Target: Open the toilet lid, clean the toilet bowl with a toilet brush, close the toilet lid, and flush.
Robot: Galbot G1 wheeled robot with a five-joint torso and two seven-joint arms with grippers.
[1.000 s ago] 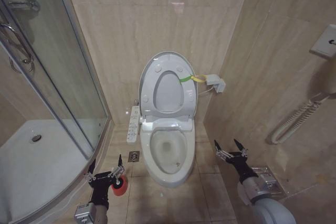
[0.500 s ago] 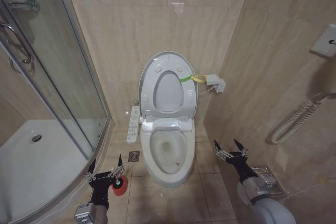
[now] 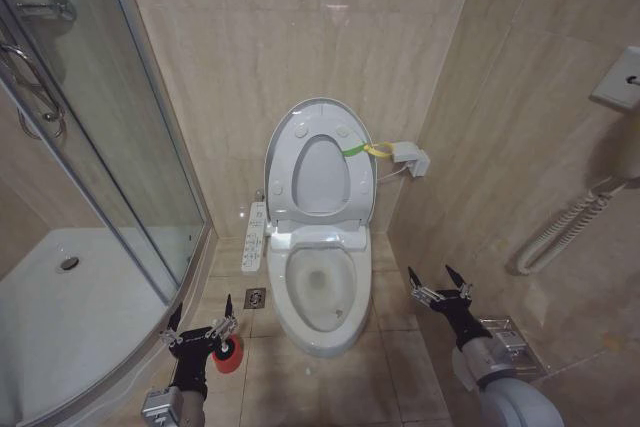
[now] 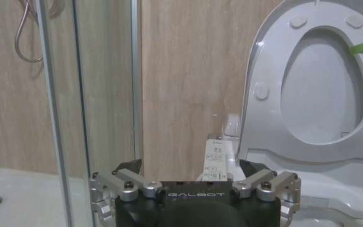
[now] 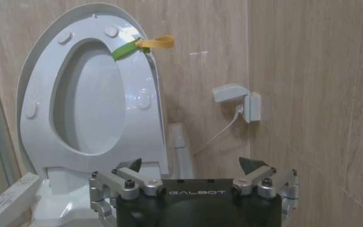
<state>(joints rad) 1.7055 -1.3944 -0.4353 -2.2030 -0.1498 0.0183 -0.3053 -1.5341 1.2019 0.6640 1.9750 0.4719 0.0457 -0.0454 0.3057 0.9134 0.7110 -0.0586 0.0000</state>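
The toilet lid (image 3: pixel 320 162) stands raised against the back wall, together with the seat ring (image 3: pixel 321 177), whose oval opening shows in front of it; a green-yellow band (image 3: pixel 363 150) is looped at the lid's upper edge on the robot's right side. Below it the toilet bowl (image 3: pixel 321 292) lies open, with some water at the bottom. In the left wrist view the lid (image 4: pixel 320 80) is cut off at the top and side, and the bowl's rear is only partly in frame.

The left tool (image 3: pixel 200 331) hangs low near the floor, to the left of the bowl, its fingers spread wide and holding nothing. Just beside it, on the floor, sits the red holder cup of the toilet brush (image 3: pixel 229 355); the left tool partly covers it, and the thin handle is hard to make out. The right tool (image 3: pixel 438 290) hovers to the right of the bowl, near the side wall, its fingers likewise spread wide and empty.

A narrow white button panel (image 3: pixel 254 237) stands beside the bowl on its left, with a floor drain (image 3: pixel 255 298) in front of it. The glass shower door (image 3: pixel 90 127) fills the left, and the shower tray (image 3: pixel 70 327) is cut off by the frame's edge
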